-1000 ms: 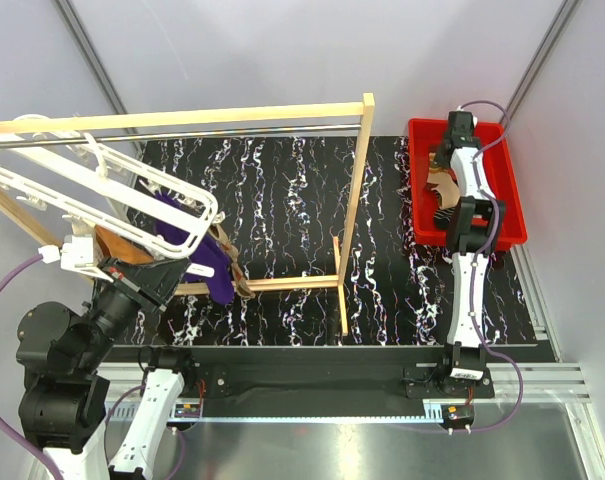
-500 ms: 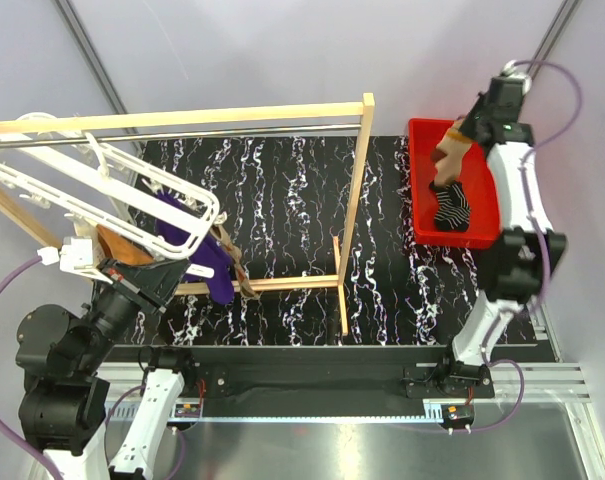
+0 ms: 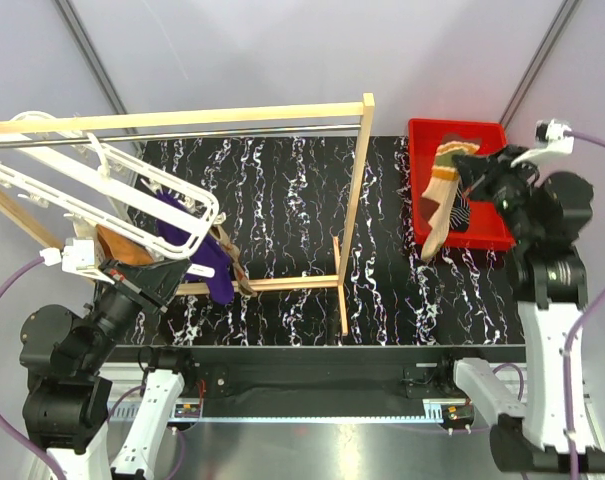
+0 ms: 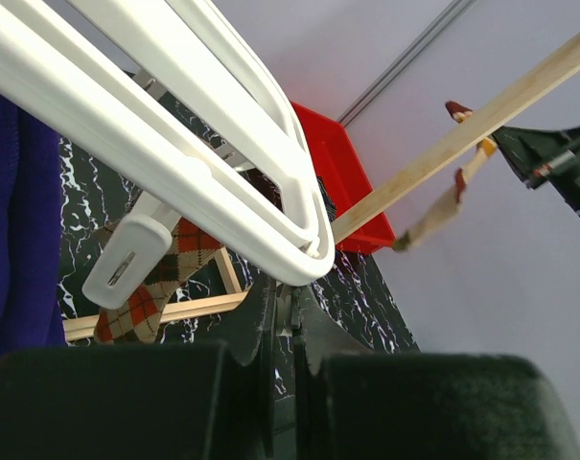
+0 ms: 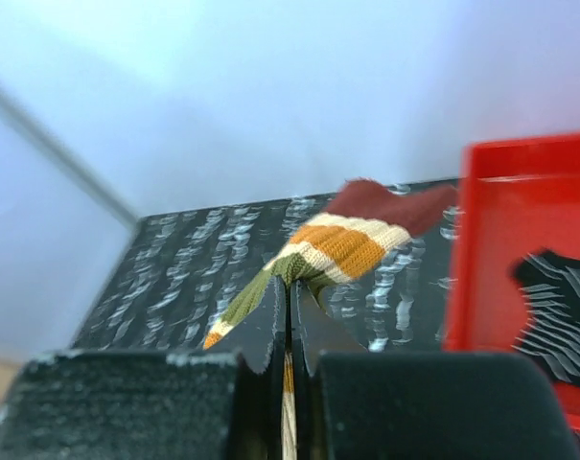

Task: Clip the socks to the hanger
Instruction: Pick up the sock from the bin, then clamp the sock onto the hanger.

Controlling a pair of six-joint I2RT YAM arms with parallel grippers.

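The white hanger (image 3: 102, 190) hangs at the far left from a metal rod; its corner also shows in the left wrist view (image 4: 270, 230). A dark purple sock (image 3: 187, 230) and an orange-brown argyle sock (image 3: 117, 245) hang from it. My left gripper (image 3: 177, 265) sits at the hanger's near corner, its jaws (image 4: 290, 297) shut on a thin white part of it. My right gripper (image 3: 469, 172) is shut on a sock striped orange, cream and green (image 3: 440, 205), which dangles over the red bin's left edge. That sock also shows in the right wrist view (image 5: 357, 244). A black sock with white stripes (image 3: 461, 212) lies in the bin.
The red bin (image 3: 482, 131) stands at the back right of the black marbled table. A wooden-post frame (image 3: 357, 170) with a metal rod (image 3: 232, 133) spans the left and middle, its base bars (image 3: 339, 285) lying on the table. White clips (image 4: 127, 259) dangle under the hanger.
My right arm has lifted out of the red bin with the striped sock and swung up and toward the front. The sock now hangs in the air. The left arm and hanger have not moved.
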